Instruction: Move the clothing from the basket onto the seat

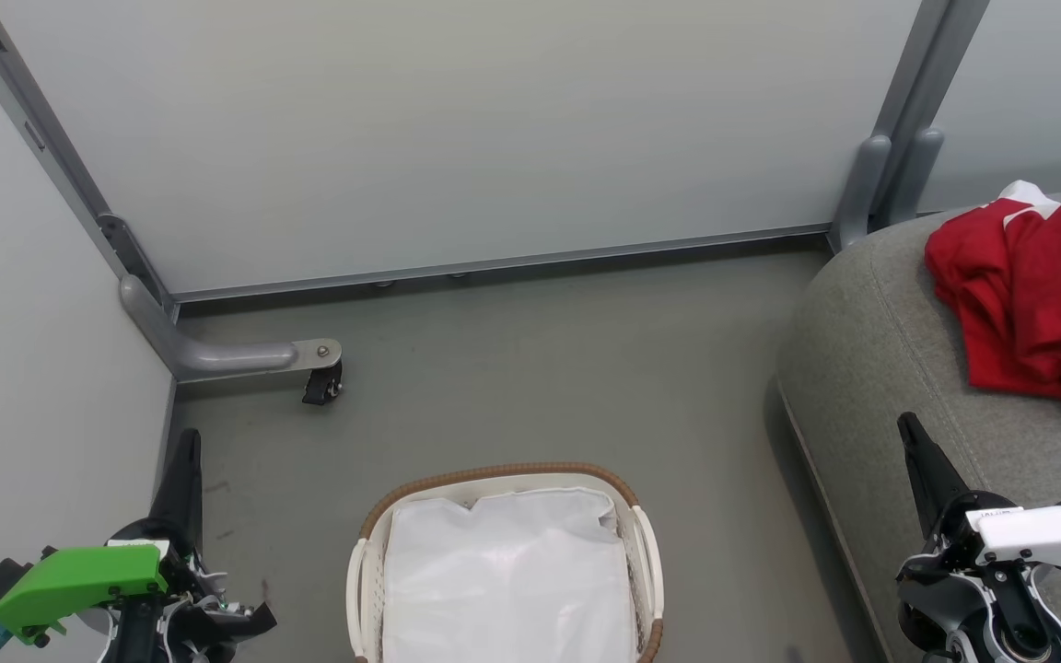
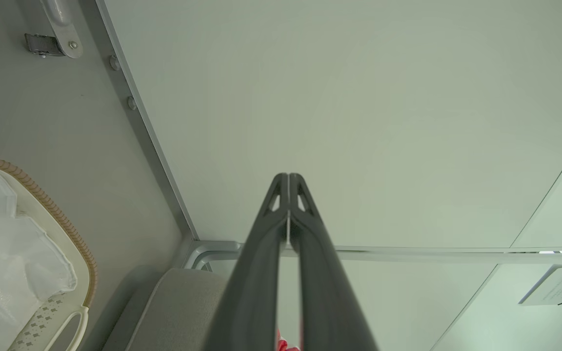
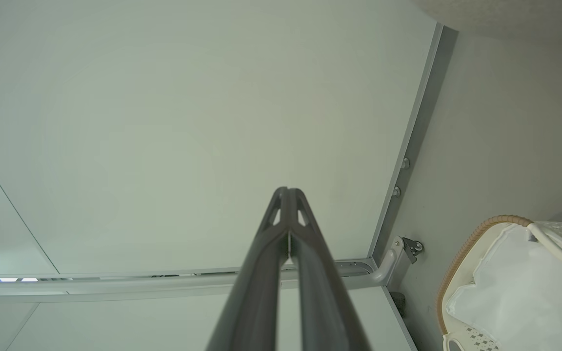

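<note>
With both jaw pairs pressed together and empty, the left gripper (image 1: 186, 451) flanks the basket (image 1: 494, 474) and the right gripper (image 1: 913, 437) the seat (image 1: 871, 368), where the clothing (image 1: 1028, 295) lies crumpled: light, limp, best pinched at a raised fold.

Clothing (image 1: 1037, 295): red soft fabric with white trim, crumpled in a loose heap on the seat (image 1: 871, 368), ahead of and to the right of the right gripper (image 1: 906, 425) and apart from it. Seat: a large grey upholstered cushion with a rounded edge and a stitched seam, which lay beneath and beyond the right gripper. Basket (image 1: 494, 471): oval, white perforated plastic with a brown woven rim and white side handles. It stood upright on the floor (image 1: 540, 368) between the left gripper (image 1: 188, 440) and the right gripper, its white liner (image 1: 507, 580) spread across the interior.
</note>
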